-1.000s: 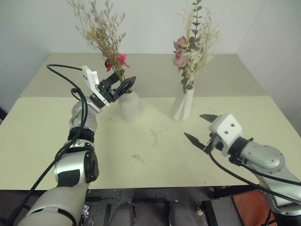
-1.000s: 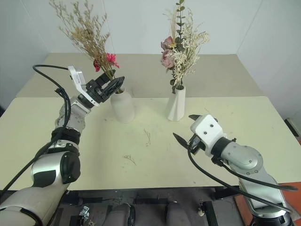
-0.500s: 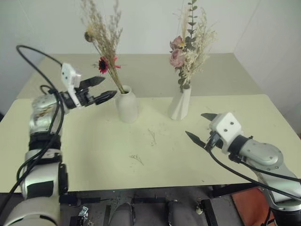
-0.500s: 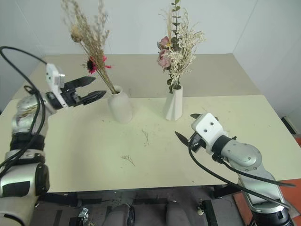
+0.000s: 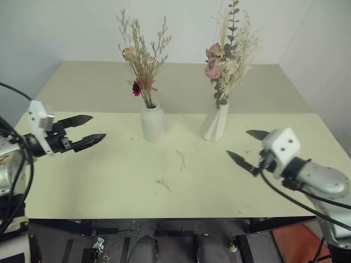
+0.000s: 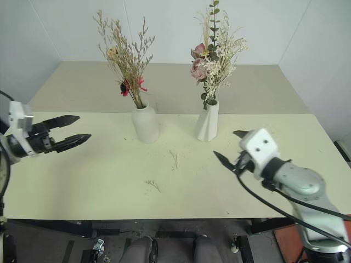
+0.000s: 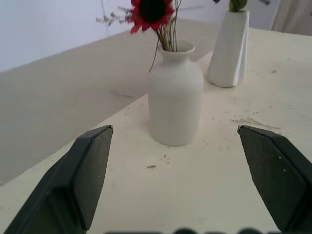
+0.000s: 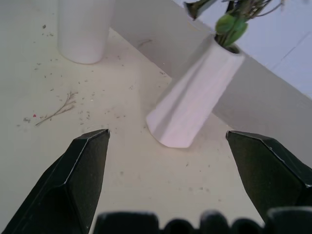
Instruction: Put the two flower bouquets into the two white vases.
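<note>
Both bouquets are standing in their vases; your two hands are hovering empty, jaws wide.

Your left hand (image 5: 88, 129) is hanging over the counter's (image 5: 109, 181) left edge, well apart from the rounded vase (image 5: 152, 123), which is holding the beige dried sprigs (image 5: 141, 60) with the magenta flower. Your right hand (image 5: 248, 146) is sitting near the slanted cone vase (image 5: 216, 121), which is carrying the pink rose bouquet (image 5: 225, 55). Loose twig scraps (image 5: 171, 171) are lying in front of the vases.
</note>
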